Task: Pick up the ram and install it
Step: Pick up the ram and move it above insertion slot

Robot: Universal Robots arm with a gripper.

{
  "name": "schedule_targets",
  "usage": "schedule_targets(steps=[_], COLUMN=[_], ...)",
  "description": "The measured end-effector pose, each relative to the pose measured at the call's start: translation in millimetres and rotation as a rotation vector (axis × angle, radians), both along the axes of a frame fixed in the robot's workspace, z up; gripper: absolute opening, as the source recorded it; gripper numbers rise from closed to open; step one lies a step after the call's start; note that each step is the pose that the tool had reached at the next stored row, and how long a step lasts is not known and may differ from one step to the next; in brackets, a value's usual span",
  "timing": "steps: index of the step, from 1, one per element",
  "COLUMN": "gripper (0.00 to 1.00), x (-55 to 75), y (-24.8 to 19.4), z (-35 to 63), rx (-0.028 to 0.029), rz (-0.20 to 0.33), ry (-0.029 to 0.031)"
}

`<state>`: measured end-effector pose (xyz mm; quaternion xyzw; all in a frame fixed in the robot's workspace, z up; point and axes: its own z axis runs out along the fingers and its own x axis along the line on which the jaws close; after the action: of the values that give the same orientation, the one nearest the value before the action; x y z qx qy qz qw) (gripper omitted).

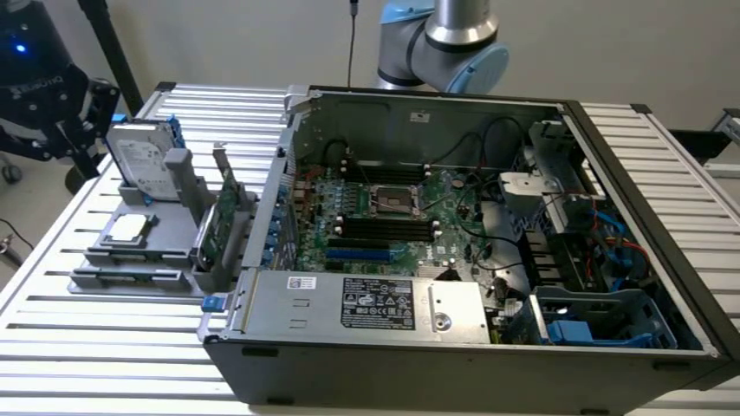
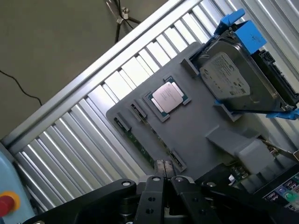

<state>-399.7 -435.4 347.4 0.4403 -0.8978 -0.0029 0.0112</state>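
Slatted table bears grey tray; gripper pinched together in midair; ram, hard drive, processor nearby.

Thin dark-green ram sits slotted in grey tray.

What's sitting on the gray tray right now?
On the tray: a hard drive with blue rails, a processor chip, an upright expansion card, and the ram along one edge. The shut gripper hides part of the ram.

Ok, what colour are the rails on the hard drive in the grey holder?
Blue. The rails show best in the wrist view, around the silver hard drive.
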Motion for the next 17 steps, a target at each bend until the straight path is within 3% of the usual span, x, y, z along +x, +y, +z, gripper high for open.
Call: schedule_targets(steps=[17], gripper=[0.11], x=[0.0], y=[0.0], z=[0.0], rx=[0.0], rz=[0.309], ry=[0.0])
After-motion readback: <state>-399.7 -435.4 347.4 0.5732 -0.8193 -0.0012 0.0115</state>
